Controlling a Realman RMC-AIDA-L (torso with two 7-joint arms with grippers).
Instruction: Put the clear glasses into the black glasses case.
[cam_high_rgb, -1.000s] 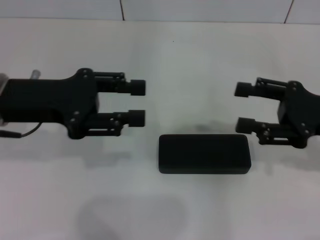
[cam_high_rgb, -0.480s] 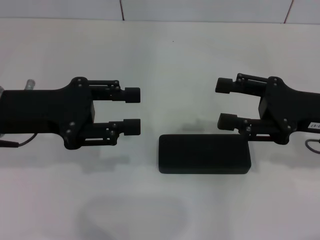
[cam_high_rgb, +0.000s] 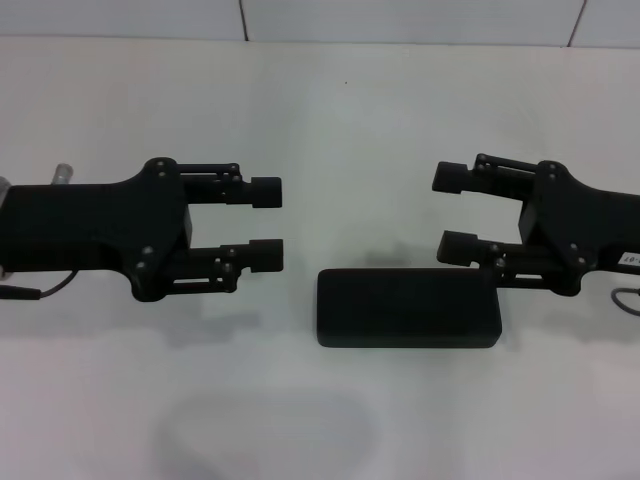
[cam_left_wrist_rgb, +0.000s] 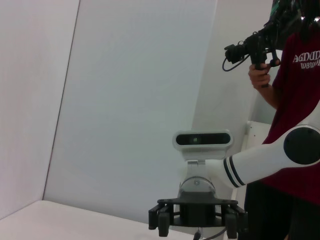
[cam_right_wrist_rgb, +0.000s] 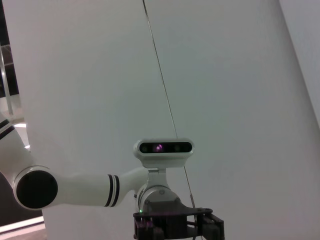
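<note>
The black glasses case (cam_high_rgb: 408, 307) lies shut on the white table, right of centre in the head view. A faint, soft-edged patch near the table's front edge is only a shadow or reflection. My left gripper (cam_high_rgb: 266, 223) hovers open to the left of the case, fingers pointing right. Over the case's far right end my right gripper (cam_high_rgb: 450, 211) stands open, fingers pointing left. Neither holds anything. The left wrist view shows the right gripper (cam_left_wrist_rgb: 197, 220) far off; the right wrist view shows the left gripper (cam_right_wrist_rgb: 177, 225) far off.
The white table (cam_high_rgb: 340, 110) runs back to a tiled wall. A cable (cam_high_rgb: 40, 283) trails from the left arm. In the left wrist view a person in a red shirt (cam_left_wrist_rgb: 295, 100) stands behind the robot, holding a black device.
My right gripper has moved left, closer to the case's far right end, then settled. My left gripper has drawn slightly back and nearer. The case has not moved.
</note>
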